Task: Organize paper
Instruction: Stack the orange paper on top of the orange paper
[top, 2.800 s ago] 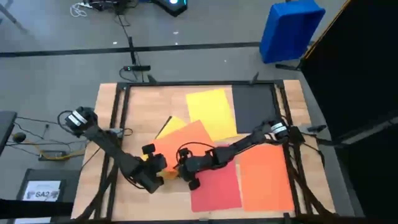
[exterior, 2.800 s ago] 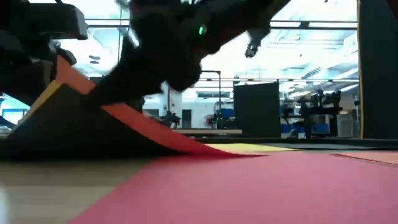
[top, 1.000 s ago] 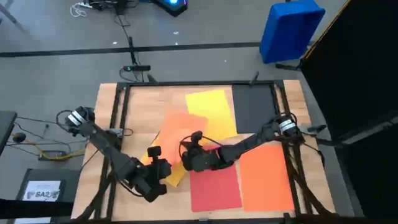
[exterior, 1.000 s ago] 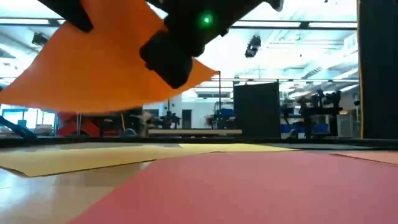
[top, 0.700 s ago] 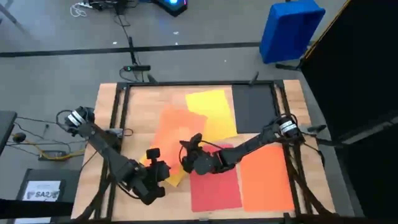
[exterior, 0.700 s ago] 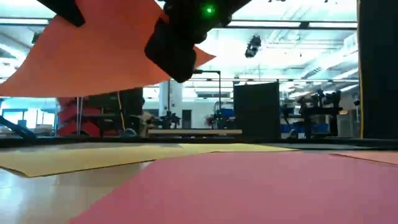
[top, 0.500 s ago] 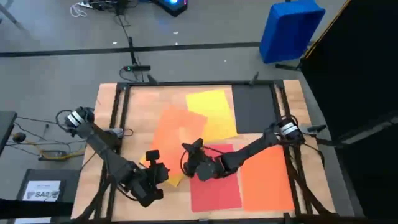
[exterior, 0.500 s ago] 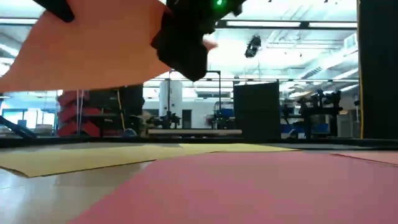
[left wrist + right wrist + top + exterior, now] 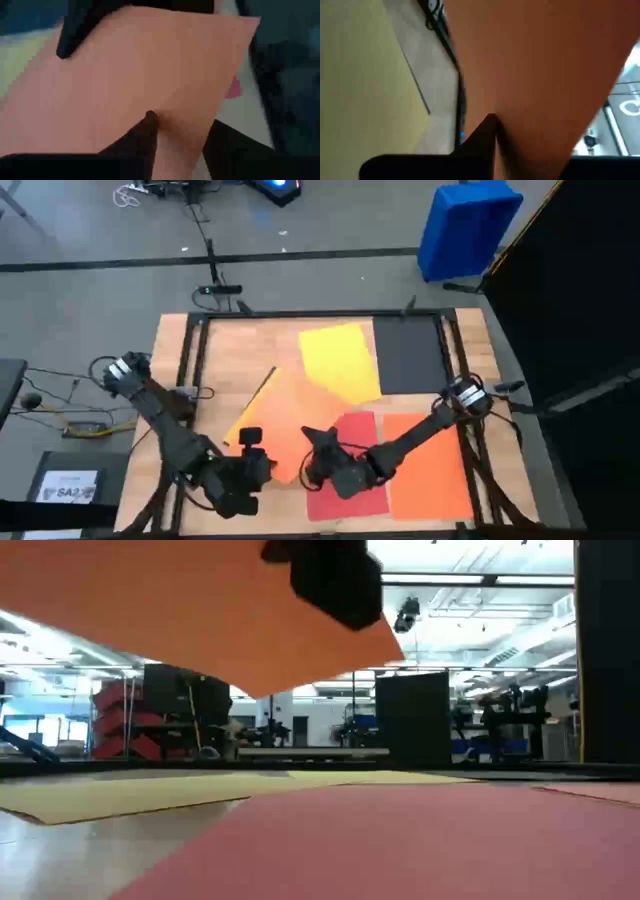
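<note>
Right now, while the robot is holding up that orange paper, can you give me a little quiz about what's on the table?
1. True or false: the thin orange paper sheet pinched in the right gripper is lifted off the wooden table.
2. Which sheet lies beside the flat yellow paper sheet? A: dark grey sheet. B: green sheet. C: white sheet.
3. What colour is the plastic bin beyond the table?
Key: 1 true; 2 A; 3 blue.

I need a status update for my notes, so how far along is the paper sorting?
Done: nothing stacked yet. In hand: right gripper holds an orange sheet lifted, left gripper beside it. Left: yellow sheet, black sheet, red sheet lie spread on the table.
</note>
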